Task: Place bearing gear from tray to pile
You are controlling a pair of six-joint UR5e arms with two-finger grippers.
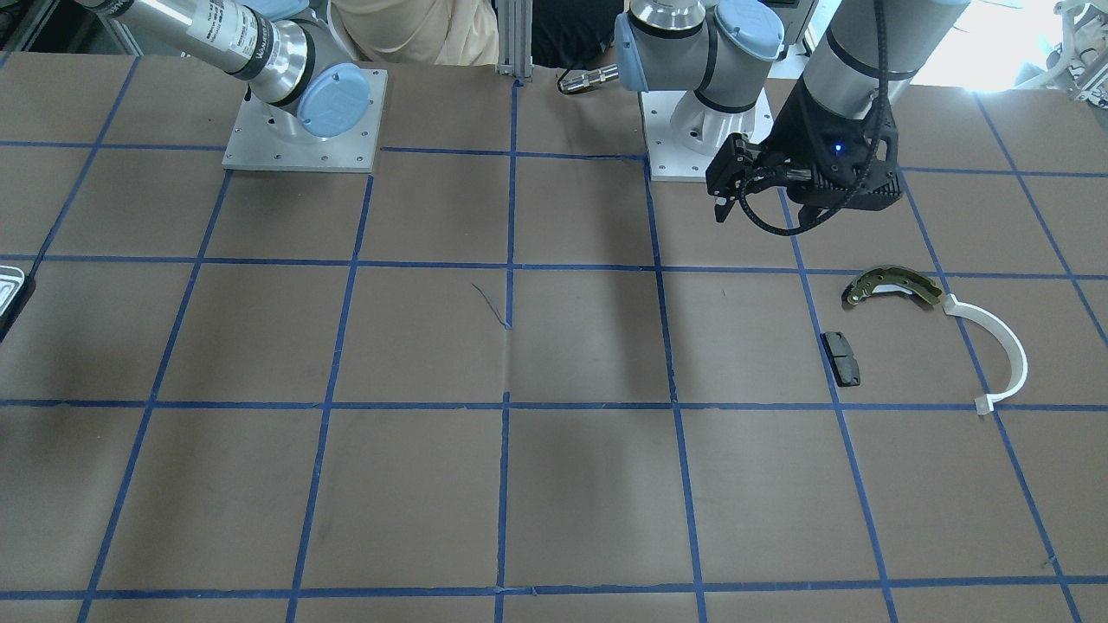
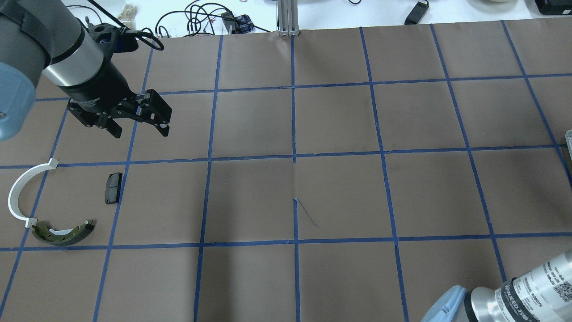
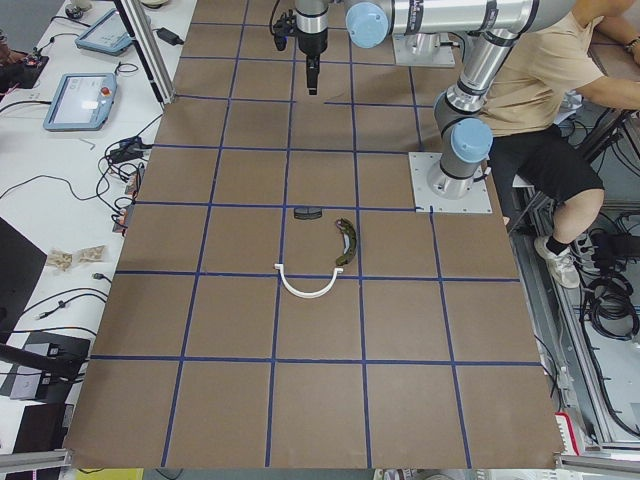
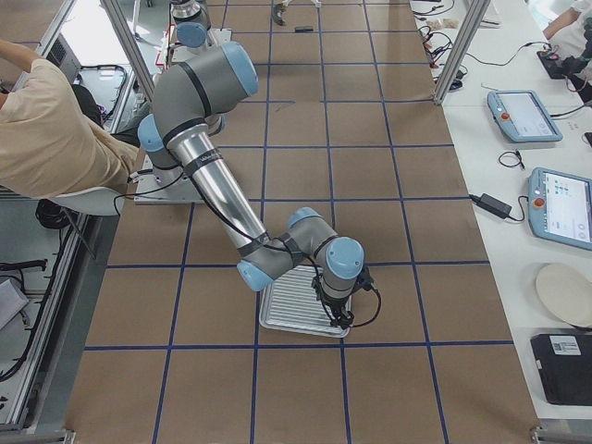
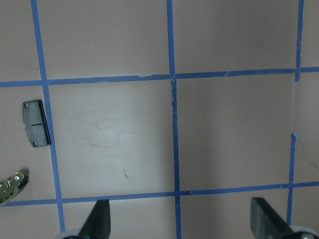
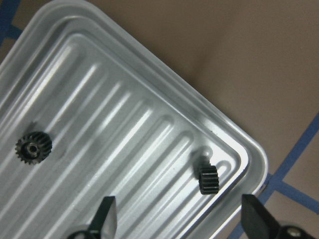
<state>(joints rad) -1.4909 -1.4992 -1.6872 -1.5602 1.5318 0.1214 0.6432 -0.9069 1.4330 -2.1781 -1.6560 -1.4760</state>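
Front view: the left gripper hangs above the table, near the pile's brake shoe, white arc and black pad.

Left wrist view: its fingers are spread wide, released.

Right wrist view: the right gripper, spread and holding nothing, hovers over the tray. A flat-lying gear and a second gear lie well apart in the tray.

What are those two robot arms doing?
The right fingers hang open over a silver tray holding two small black gears; nothing is picked up yet. The left fingers, open too, hover above the table near the pile: a brake shoe, a white arc and a black pad.
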